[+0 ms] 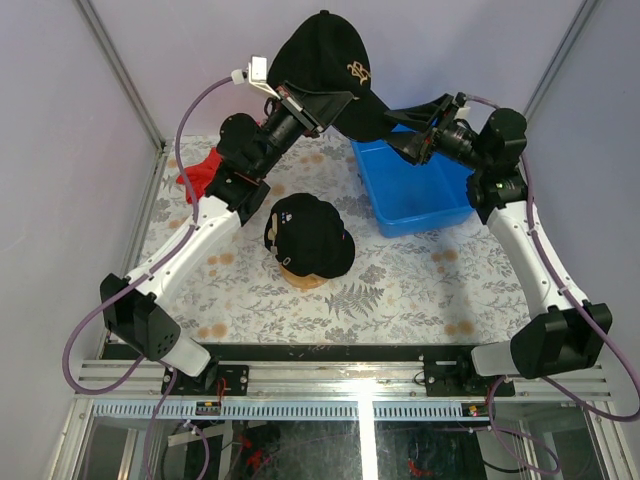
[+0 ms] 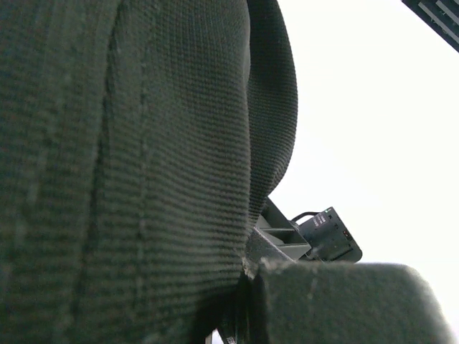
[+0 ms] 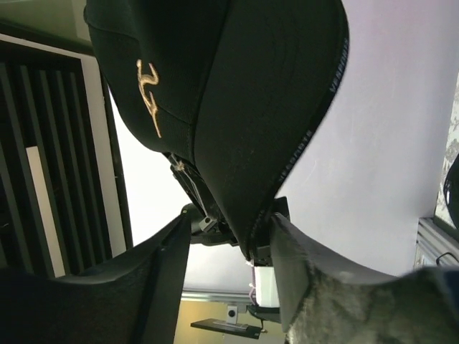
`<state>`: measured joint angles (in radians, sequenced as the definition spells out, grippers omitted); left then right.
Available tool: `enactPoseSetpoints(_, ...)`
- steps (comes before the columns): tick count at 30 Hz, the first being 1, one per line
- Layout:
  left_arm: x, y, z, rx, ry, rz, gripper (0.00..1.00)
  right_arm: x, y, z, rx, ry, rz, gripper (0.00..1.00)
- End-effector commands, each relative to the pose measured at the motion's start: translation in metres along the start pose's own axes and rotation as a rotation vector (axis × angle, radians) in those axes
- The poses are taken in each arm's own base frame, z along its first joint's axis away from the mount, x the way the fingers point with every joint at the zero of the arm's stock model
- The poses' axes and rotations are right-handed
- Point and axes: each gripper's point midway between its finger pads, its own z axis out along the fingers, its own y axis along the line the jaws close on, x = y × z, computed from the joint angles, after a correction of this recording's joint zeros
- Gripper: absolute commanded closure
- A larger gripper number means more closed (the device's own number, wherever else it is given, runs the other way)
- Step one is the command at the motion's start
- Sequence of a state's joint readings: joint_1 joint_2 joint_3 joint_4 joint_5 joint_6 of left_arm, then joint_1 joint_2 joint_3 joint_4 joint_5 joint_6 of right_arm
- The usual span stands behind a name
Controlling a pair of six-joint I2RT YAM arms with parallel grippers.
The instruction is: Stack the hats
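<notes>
left gripper (image 1: 343, 98) is clamped on the raised cap (image 1: 318, 50); right gripper (image 3: 229, 231) straddles its brim (image 3: 280, 107), fingers half open. close squarely before lowering onto the pile (image 1: 310, 237).

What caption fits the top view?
Left pincer holds a black cap aloft, right pincer at its brim; stacked caps and blue bin below.

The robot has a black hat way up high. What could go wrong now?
The right gripper straddles the brim with a gap; closing badly could miss or crease it.
Only the left gripper is shut on the black cap, up high; if it slips, the cap might land in the blue bin, not on the stack of hats.
</notes>
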<state>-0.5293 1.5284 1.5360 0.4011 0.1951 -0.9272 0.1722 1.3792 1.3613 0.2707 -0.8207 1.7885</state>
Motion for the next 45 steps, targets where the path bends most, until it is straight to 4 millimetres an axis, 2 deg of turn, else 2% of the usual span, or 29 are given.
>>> enactPoseSetpoints(1, -0.023, -0.038, -0.007, 0.121, -0.085, 0.008, 1.00, -0.002, 0.013, 0.005, -0.058, -0.015, -0.045, 0.51)
enactPoseSetpoints(6, -0.019, -0.033, -0.011, 0.115, -0.084, -0.002, 1.00, -0.006, 0.020, 0.012, -0.072, -0.015, -0.061, 0.58)
enactPoseSetpoints(10, -0.016, -0.030, -0.014, 0.120, -0.094, -0.028, 1.00, -0.006, 0.017, 0.018, -0.070, -0.015, -0.055, 0.63)
enactPoseSetpoints(17, -0.005, -0.025, -0.014, 0.120, -0.085, -0.059, 1.00, -0.008, 0.018, 0.021, -0.096, -0.012, -0.045, 1.00)
enactPoseSetpoints(23, 0.006, -0.021, -0.015, 0.115, -0.061, -0.070, 1.00, -0.007, 0.024, 0.017, -0.148, -0.006, -0.043, 1.00)
enactPoseSetpoints(24, 0.006, -0.019, -0.016, 0.099, -0.052, -0.063, 0.96, -0.007, 0.025, 0.016, -0.151, -0.005, -0.044, 1.00)
enactPoseSetpoints(26, 0.002, -0.017, -0.019, 0.056, -0.044, -0.035, 0.77, -0.007, 0.025, 0.011, -0.150, 0.003, -0.064, 1.00)
enactPoseSetpoints(29, -0.007, -0.006, -0.032, -0.027, -0.035, -0.024, 0.59, -0.009, 0.024, 0.002, -0.129, 0.008, -0.098, 1.00)
enactPoseSetpoints(32, -0.018, 0.011, -0.051, -0.112, -0.026, -0.051, 0.45, -0.014, 0.024, -0.006, -0.120, 0.005, -0.131, 1.00)
enactPoseSetpoints(36, -0.025, 0.017, -0.082, -0.161, -0.026, -0.088, 0.40, -0.012, 0.020, -0.006, -0.107, 0.045, -0.179, 1.00)
enactPoseSetpoints(40, -0.038, 0.028, -0.119, -0.236, -0.030, -0.121, 0.37, -0.007, 0.007, -0.005, -0.082, 0.115, -0.205, 1.00)
enactPoseSetpoints(45, -0.030, 0.085, -0.169, -0.449, 0.023, -0.214, 0.35, -0.001, -0.004, -0.006, -0.067, 0.163, -0.220, 1.00)
